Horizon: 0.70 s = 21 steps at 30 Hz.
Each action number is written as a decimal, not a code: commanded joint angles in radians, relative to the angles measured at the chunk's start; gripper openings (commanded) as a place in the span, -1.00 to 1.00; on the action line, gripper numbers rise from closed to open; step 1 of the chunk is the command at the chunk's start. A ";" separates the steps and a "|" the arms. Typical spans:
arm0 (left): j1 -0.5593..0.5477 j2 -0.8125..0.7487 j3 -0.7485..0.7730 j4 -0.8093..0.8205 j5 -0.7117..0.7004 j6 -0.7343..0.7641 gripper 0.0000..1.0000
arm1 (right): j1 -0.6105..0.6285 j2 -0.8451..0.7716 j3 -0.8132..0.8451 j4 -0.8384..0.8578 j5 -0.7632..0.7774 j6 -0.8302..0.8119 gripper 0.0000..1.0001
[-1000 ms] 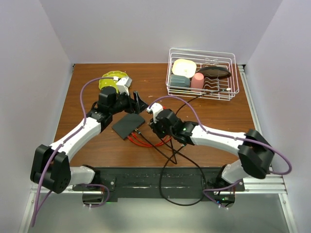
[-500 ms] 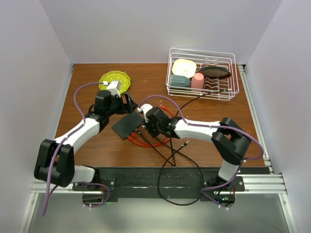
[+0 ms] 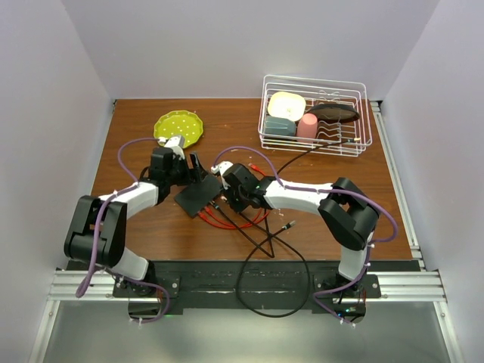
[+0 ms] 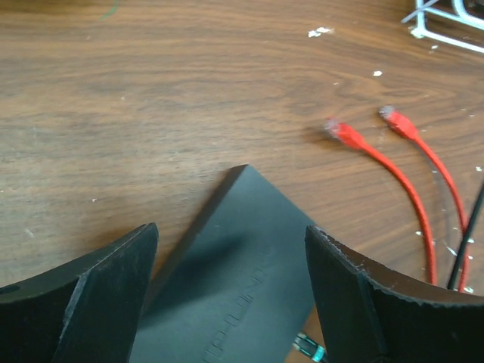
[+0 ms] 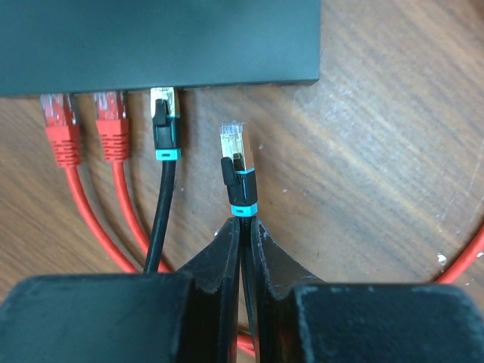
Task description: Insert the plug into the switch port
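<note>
While three plugs [image 5: 112, 125] sit in the switch [image 5: 159, 38], right gripper [image 5: 245, 227] pinches a fourth plug [image 5: 235, 168]; left gripper [image 4: 231, 242] gapes, seemingly empty.

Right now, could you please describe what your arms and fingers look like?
Both the left arm and the right arm have white links and black joints, each trailing a looping purple cable. The left fingers and right fingers are matte black and taper towards their tips.

One camera looks down on the whole counter [image 3: 189, 236] from behind me; both wrist cameras peer closely at the switch box [image 3: 198, 194].
</note>
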 commanded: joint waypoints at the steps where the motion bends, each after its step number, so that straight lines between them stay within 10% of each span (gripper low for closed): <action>1: 0.021 0.057 -0.017 0.082 0.047 0.025 0.61 | -0.002 -0.033 -0.006 -0.023 -0.052 0.010 -1.00; 6: 0.045 0.134 -0.009 0.102 0.156 0.016 0.31 | -0.002 -0.047 -0.043 0.011 -0.083 0.027 -1.00; 21: 0.056 0.148 0.005 0.073 0.150 0.027 0.27 | -0.002 -0.008 -0.043 0.081 -0.089 0.091 -1.00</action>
